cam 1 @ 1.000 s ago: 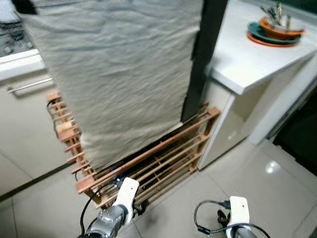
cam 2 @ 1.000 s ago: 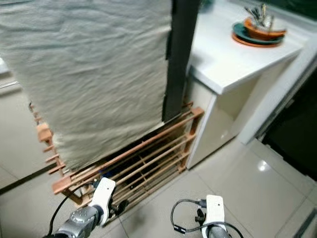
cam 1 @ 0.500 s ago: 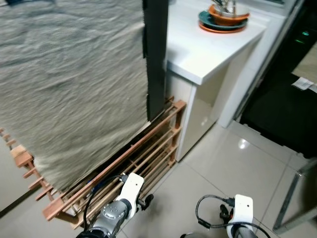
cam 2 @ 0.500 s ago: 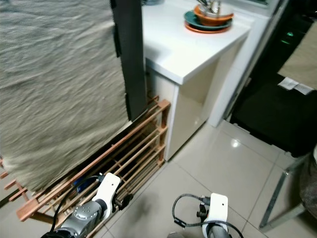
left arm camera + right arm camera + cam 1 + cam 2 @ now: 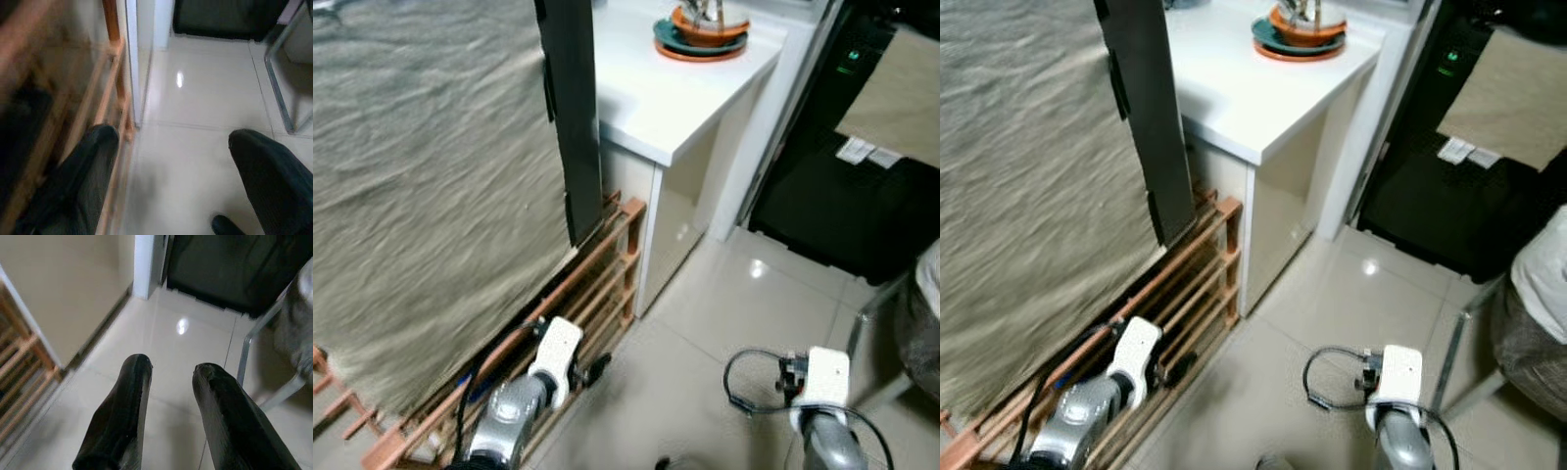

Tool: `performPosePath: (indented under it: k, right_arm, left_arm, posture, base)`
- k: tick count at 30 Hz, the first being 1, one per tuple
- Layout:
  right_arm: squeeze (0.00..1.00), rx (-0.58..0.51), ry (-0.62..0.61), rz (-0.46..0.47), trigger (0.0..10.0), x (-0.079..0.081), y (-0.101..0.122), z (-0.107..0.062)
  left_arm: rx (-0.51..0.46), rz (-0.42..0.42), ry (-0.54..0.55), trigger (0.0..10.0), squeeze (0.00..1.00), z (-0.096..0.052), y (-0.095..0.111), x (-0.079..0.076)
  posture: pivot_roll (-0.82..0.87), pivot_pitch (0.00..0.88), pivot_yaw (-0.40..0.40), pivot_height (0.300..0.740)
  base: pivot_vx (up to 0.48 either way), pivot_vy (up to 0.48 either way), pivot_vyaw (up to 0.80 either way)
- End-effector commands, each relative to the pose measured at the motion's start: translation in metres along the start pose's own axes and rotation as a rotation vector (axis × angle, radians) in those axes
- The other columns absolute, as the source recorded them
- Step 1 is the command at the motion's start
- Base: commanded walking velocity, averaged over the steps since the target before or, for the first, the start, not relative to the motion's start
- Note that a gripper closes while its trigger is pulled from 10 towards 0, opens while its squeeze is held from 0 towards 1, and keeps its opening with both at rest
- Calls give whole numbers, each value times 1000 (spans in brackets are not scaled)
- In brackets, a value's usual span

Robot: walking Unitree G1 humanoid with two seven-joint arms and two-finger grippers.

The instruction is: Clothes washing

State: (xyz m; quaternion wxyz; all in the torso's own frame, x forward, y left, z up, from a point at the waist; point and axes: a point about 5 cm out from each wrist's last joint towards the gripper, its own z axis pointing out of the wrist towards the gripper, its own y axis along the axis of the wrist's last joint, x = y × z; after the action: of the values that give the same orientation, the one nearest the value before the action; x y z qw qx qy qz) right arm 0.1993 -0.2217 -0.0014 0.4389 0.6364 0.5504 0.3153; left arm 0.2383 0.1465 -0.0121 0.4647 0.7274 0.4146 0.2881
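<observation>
In sight is a large grey-beige cloth [image 5: 431, 196] cover hanging flat over a wooden drying rack [image 5: 607, 284] that leans by the white worktop [image 5: 675, 93], with a narrow, stiff black panel [image 5: 570, 117] beside it along the edge nearer the worktop. Both are up and to the robot's left, their long axis running from top down toward the floor, so the left pincer [image 5: 171, 161] is plainly the nearer one: its arm is held low with the wrist just in front of the rack's lower rails, fingers spread wide apart and holding nothing. The right pincer [image 5: 168, 382] hangs low over bare floor tiles [image 5: 734, 313], well apart from the rack, fingers parted with a narrower gap and also empty. To the right, a metal chair frame [image 5: 1459, 343] carries a bundle of fabric [image 5: 1538, 313]. On the worktop stands a stack of dishes [image 5: 700, 27]. Reaching the cloth would likely call for moving the left arm a short way to the left.
</observation>
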Motion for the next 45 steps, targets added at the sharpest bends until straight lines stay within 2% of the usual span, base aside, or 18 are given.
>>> performPosePath:
  k: [1, 2, 3, 4, 9, 10, 11, 13, 14, 16, 17, 22, 23, 25, 33, 34, 35, 45]
  right_arm:
    - [0, -12, 16, -6, 10000, -1, 8, -6]
    - [0, -27, 26, 3, 10000, 0, 14, -8]
    - [0, -27, 26, 3, 10000, 0, 14, -8]
    - [0, -49, 41, 30, 10000, 2, 23, -12]
    - [0, -62, 35, 74, 10000, 6, 36, -18]
    - [0, -74, 29, 92, 10000, 7, 41, -22]
    - [0, -92, 19, 124, 10000, 8, 47, -27]
    - [0, -104, 11, 146, 10000, 9, 51, -31]
    - [1000, -136, -1, 181, 10000, 11, 62, -38]
    - [1000, -149, 0, 185, 10000, 12, 67, -40]
    - [1000, -189, 0, 153, 10000, 15, 80, -43]
    - [1000, -268, 18, 148, 10000, 19, 111, -44]
    - [1000, -287, 23, 143, 10000, 19, 120, -44]
    - [1000, -306, 32, 143, 10000, 19, 130, -44]
    - [1000, -318, 45, 65, 10000, 19, 144, -40]
    - [835, -292, 50, 46, 10000, 21, 146, -34]
    - [0, -280, 59, 42, 10000, 23, 146, -32]
    - [0, -261, 25, 57, 10000, 26, 153, -21]
  left_arm:
    - [-115, 13, 0, 10000, 0, 5, 29, -2]
    - [-149, 6, -9, 10000, 0, 5, 40, -3]
    - [-149, 6, -9, 10000, 0, 5, 40, -3]
    - [-182, 10, -36, 10000, 0, 5, 55, -7]
    - [-188, 27, -49, 10000, 0, 3, 73, -9]
    - [-226, 6, -50, 10000, 1000, 1, 85, -9]
    - [-254, -25, -57, 10000, 1000, -1, 96, -10]
    - [-272, -47, -64, 10000, 1000, -2, 103, -11]
    - [-315, -65, -73, 10000, 1000, -3, 121, -12]
    - [-326, -64, -75, 10000, 1000, -3, 126, -12]
    - [-370, -50, -90, 10000, 1000, -3, 139, -12]
    - [-399, -58, -14, 10000, 1000, 1, 156, -6]
    - [-398, -69, -9, 10000, 51, 0, 159, -6]
    - [-398, -73, -8, 10000, 0, -3, 164, -6]
    - [-420, -24, 86, 10000, 0, -15, 169, 1]
    - [-396, -30, 117, 10000, 0, -17, 167, 3]
    - [-396, -35, 125, 10000, 0, -17, 168, 4]
    - [-402, -45, 178, 10000, 0, -20, 177, 9]
  posture:
    - [-147, 0, 2, 740]
    - [-146, 0, 3, 740]
    - [-146, 0, 3, 740]
    - [-145, 0, 7, 740]
    - [-148, 0, 24, 740]
    - [-150, 0, 38, 740]
    - [-155, 0, 54, 740]
    - [-157, 0, 60, 740]
    - [-165, 0, 79, 740]
    - [-170, 0, 86, 740]
    - [-176, 0, 93, 740]
    - [-177, 0, 91, 740]
    - [-175, 0, 88, 740]
    - [-166, 0, 77, 740]
    - [-134, 0, 33, 740]
    - [-123, 0, 21, 740]
    - [-118, 0, 15, 740]
    - [-96, 0, 12, 740]
  base:
    - [0, 0, -750]
    - [0, 0, -750]
    - [0, 0, -750]
    - [0, 0, -750]
    - [0, 0, -683]
    - [0, 0, -631]
    - [0, 0, -631]
    - [0, 0, -631]
    - [0, 0, -719]
    - [0, 0, -719]
    - [0, 0, -744]
    - [0, 0, -745]
    - [0, 0, -775]
    - [0, 0, -772]
    - [0, 0, -782]
    - [289, 0, -781]
    - [307, 0, -781]
    - [365, 0, -474]
